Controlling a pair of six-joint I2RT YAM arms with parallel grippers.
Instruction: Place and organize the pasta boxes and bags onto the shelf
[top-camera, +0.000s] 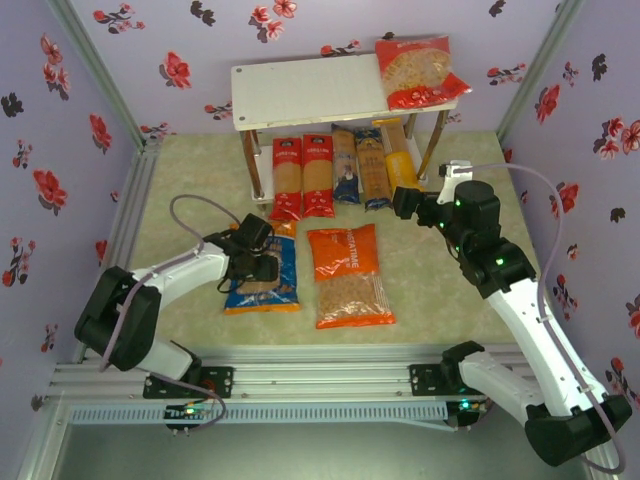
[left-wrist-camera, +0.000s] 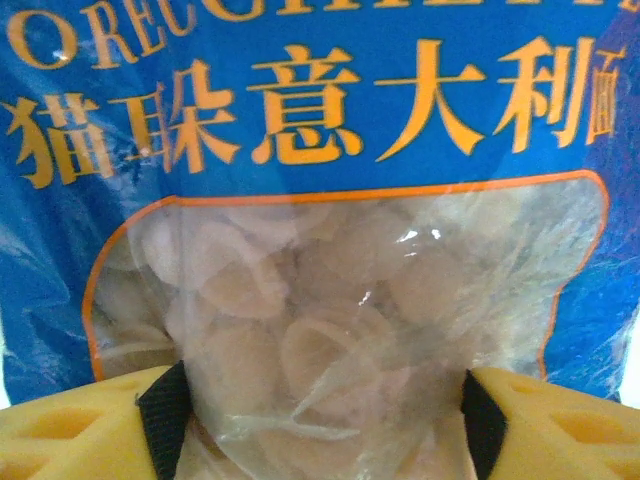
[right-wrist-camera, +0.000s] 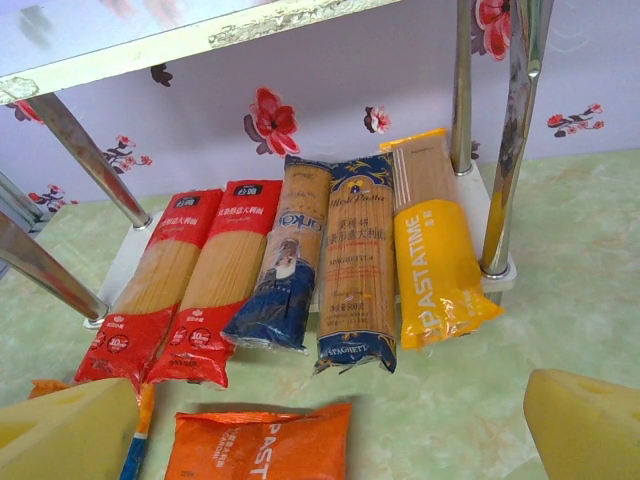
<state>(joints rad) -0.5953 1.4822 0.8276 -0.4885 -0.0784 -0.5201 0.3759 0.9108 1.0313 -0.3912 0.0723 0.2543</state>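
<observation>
The left end effector (top-camera: 262, 264) is closing on the blue bag (top-camera: 262, 290); the right end effector (top-camera: 403, 200) is hanging wide. Next: lifting it to the shelf (top-camera: 300, 90), twelve o'clock.

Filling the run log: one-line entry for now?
left gripper: jaws closing on blue bag | right gripper: open, near spaghetti packs | red bag: atop shelf | orange bag: on table

Both arms are built of white link shells (top-camera: 185, 270) and black joint housings (top-camera: 120, 320). A thin grey-lilac cable (top-camera: 185, 205) loops off each arm. Small green lights (top-camera: 497, 262) glow on the right arm's (top-camera: 520, 300) black joints. The fingers (left-wrist-camera: 70, 430) are yellow blocks with moulded recesses, faced inside with black pads (left-wrist-camera: 165, 415)
</observation>
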